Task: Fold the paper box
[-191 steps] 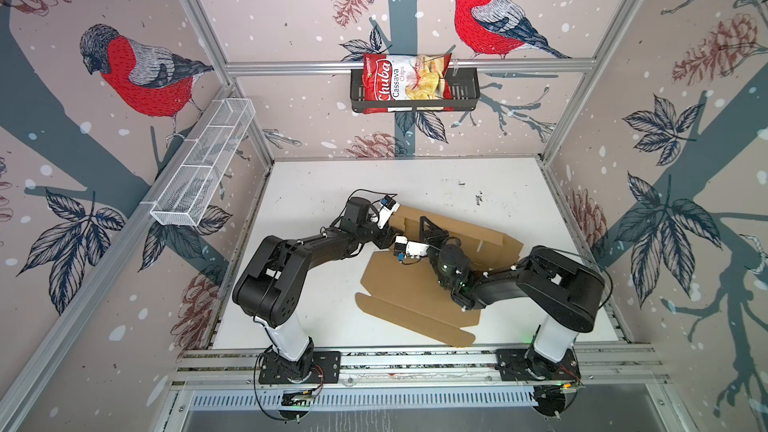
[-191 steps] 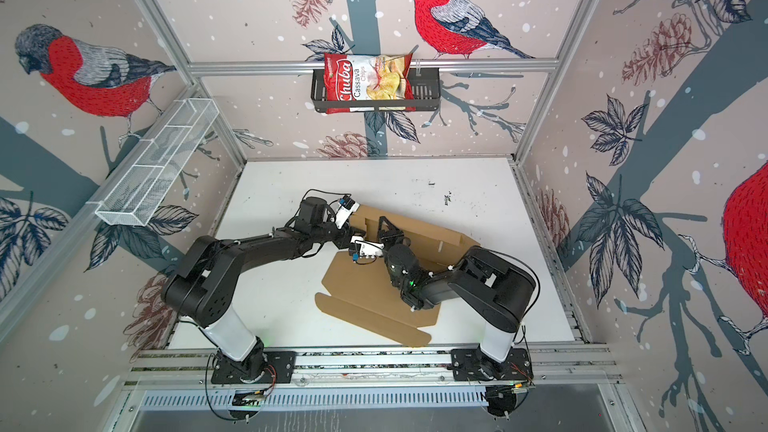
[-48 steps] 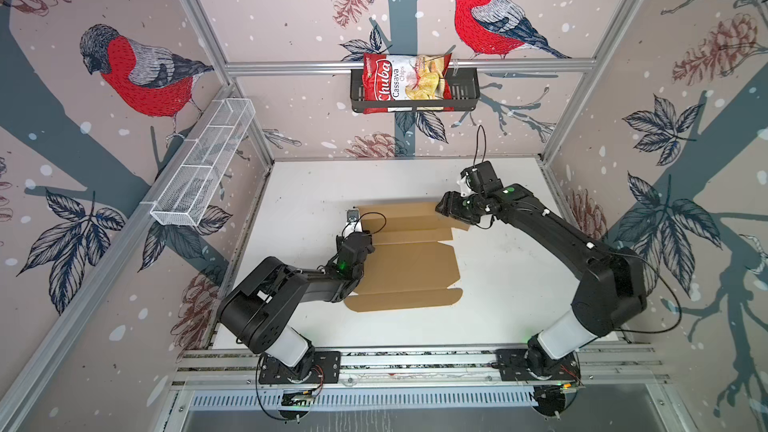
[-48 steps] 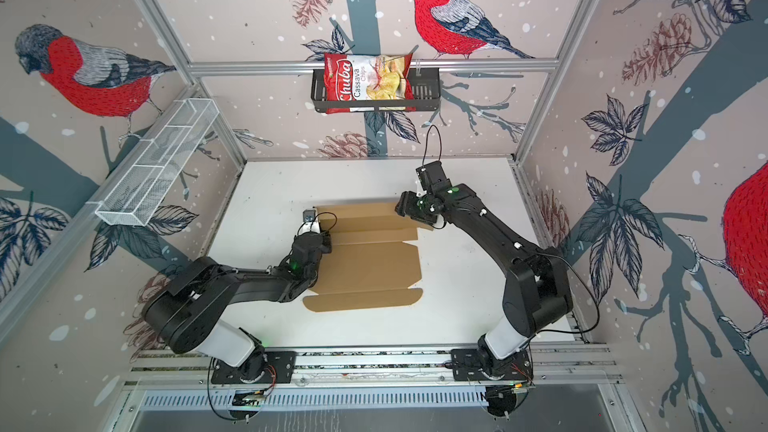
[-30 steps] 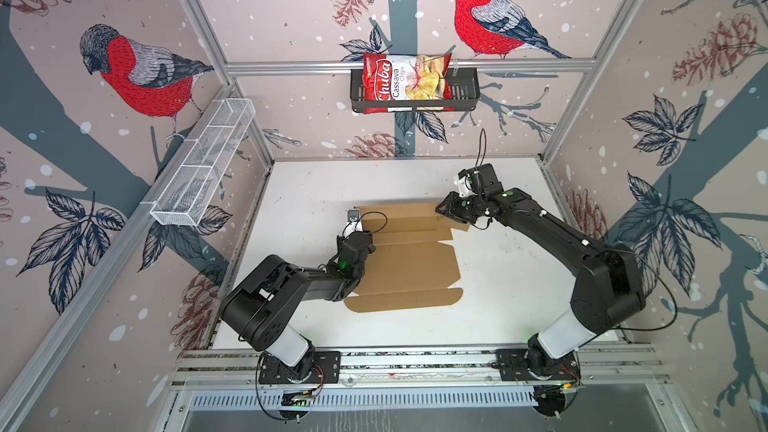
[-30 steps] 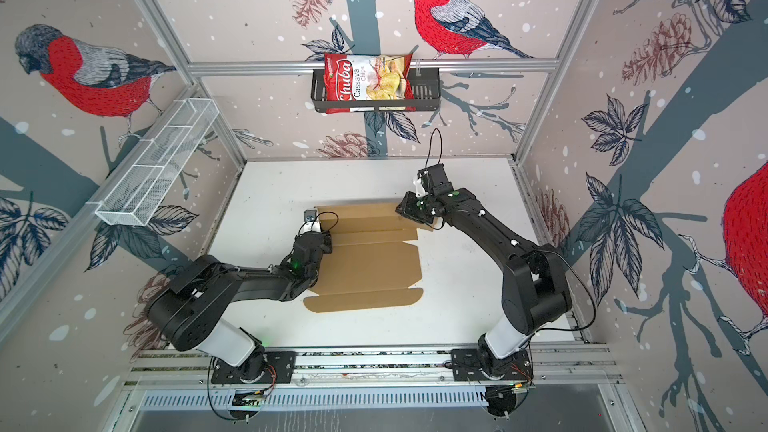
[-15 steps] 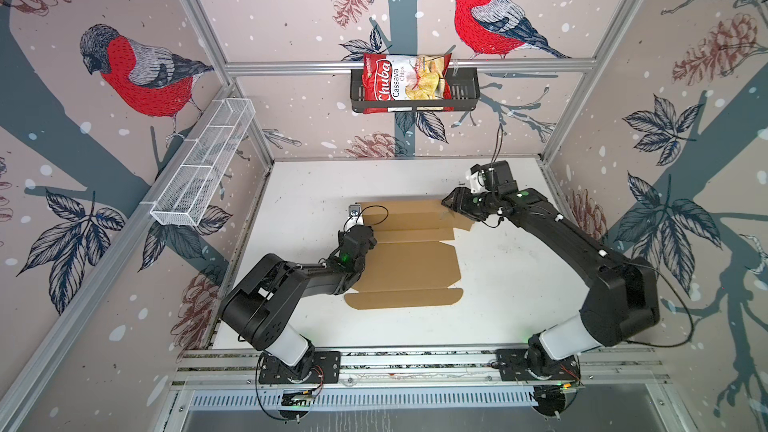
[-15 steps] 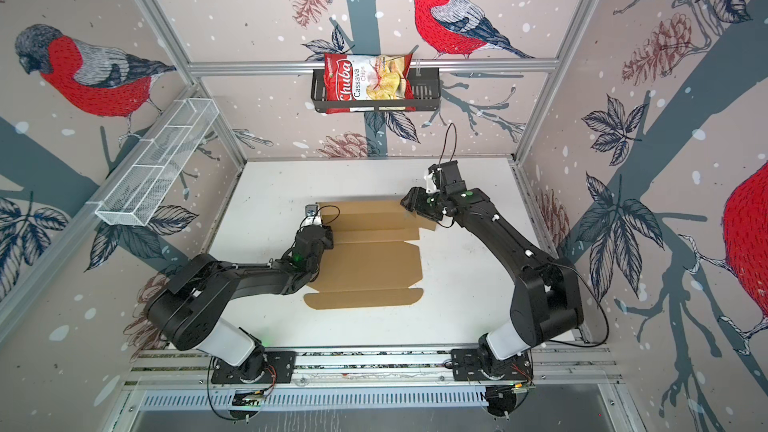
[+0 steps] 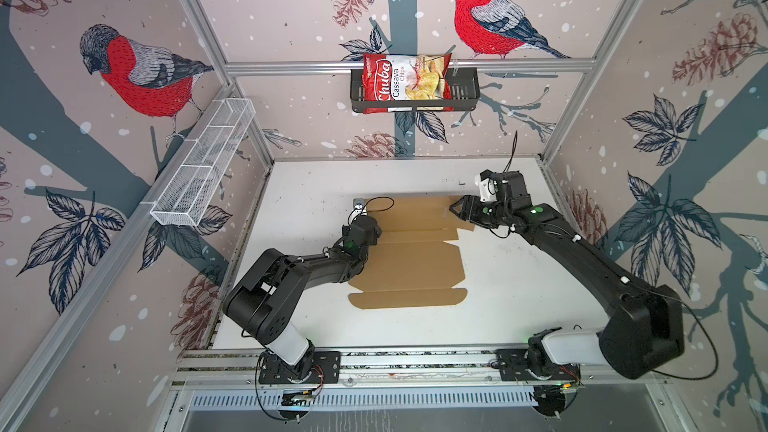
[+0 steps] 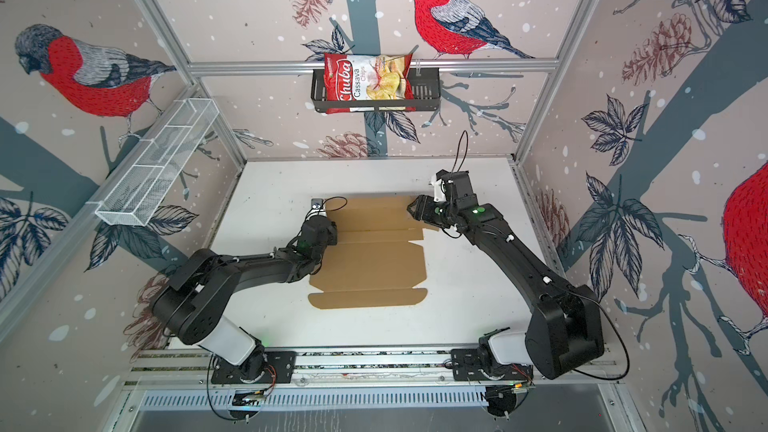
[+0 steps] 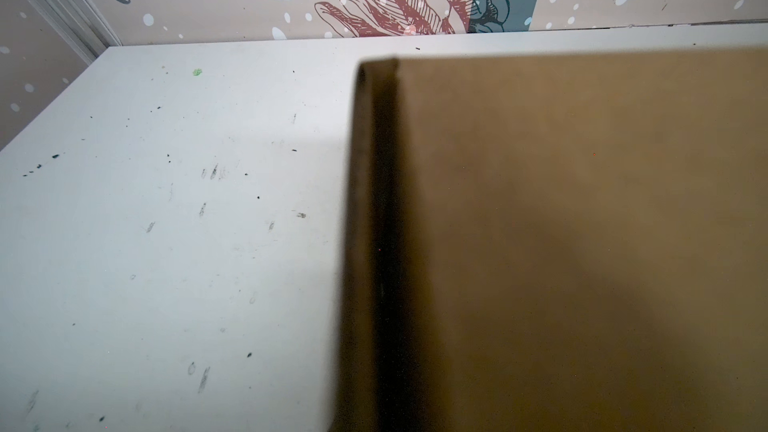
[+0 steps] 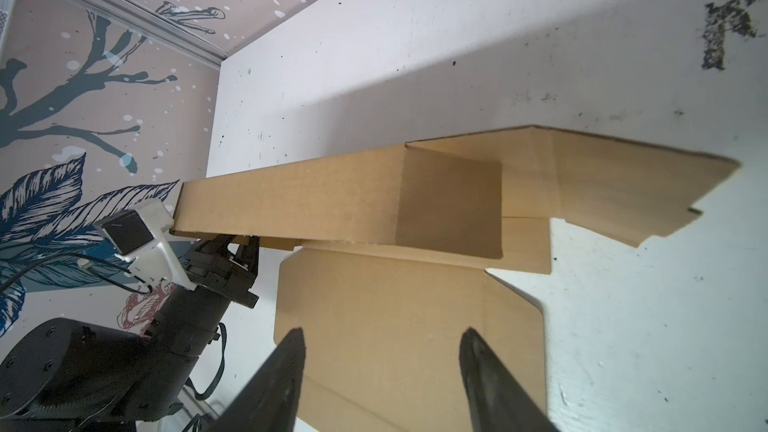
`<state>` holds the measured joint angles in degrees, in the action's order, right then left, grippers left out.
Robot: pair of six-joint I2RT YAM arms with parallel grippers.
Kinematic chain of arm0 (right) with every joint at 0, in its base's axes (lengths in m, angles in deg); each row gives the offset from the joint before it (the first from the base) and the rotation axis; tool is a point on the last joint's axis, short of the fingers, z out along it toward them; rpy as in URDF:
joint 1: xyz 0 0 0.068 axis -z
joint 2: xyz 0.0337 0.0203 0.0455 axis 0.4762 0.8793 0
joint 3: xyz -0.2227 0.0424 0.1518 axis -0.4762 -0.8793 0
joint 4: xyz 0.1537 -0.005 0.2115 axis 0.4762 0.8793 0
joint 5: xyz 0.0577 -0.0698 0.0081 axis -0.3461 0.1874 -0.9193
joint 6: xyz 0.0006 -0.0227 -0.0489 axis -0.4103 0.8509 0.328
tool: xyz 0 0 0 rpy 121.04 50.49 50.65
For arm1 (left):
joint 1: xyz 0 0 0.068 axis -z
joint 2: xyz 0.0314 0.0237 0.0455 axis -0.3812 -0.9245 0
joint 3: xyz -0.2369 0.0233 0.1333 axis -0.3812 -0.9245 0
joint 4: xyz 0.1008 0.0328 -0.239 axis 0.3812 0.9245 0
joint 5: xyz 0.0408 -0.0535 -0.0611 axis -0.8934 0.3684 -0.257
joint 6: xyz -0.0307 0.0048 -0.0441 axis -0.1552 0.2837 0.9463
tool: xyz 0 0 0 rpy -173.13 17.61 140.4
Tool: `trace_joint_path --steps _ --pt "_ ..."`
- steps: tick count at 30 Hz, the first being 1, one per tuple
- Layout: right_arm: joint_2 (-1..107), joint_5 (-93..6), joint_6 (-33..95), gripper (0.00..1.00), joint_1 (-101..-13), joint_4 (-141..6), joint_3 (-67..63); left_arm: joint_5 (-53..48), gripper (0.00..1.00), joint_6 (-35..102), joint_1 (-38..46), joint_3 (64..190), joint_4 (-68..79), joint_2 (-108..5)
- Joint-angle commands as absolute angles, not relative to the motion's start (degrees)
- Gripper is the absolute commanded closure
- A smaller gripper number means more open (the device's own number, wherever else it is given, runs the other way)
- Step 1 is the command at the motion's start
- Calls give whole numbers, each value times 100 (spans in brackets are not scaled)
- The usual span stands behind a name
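The paper box (image 9: pixel 409 259) looks like light, stiff cardboard; better to pinch the flaps near the creases. The left gripper (image 12: pixel 243 246) is closed on its left edge, and the right gripper (image 12: pixel 382 334) is open and empty.

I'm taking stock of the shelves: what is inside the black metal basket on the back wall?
A red Chuba cassava chips bag stands in the black metal basket; anything behind the bag is covered.

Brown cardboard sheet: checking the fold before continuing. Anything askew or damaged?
No tears visible. The brown corrugated cardboard sheet lies flat except its far strip, tilted up off the white table; that strip's right-end flap juts outward, untucked. The left gripper pinches the strip's left end.
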<state>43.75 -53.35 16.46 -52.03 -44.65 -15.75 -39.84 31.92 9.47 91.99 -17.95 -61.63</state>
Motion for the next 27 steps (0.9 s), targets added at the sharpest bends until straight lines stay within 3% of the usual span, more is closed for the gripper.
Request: trace_joint_path --steps 1,17,27 --pt "4529 -5316 1419 39 -5299 -4940 -1580 -3899 100 3127 936 9222 -1578 -6188" --pt "5138 -5740 1208 39 -5344 -5521 -1588 -3895 100 3234 940 9271 -1438 -6161" --pt "4631 -4753 1657 34 -5388 -3809 -904 -4168 100 3189 946 9255 -1363 -6113"
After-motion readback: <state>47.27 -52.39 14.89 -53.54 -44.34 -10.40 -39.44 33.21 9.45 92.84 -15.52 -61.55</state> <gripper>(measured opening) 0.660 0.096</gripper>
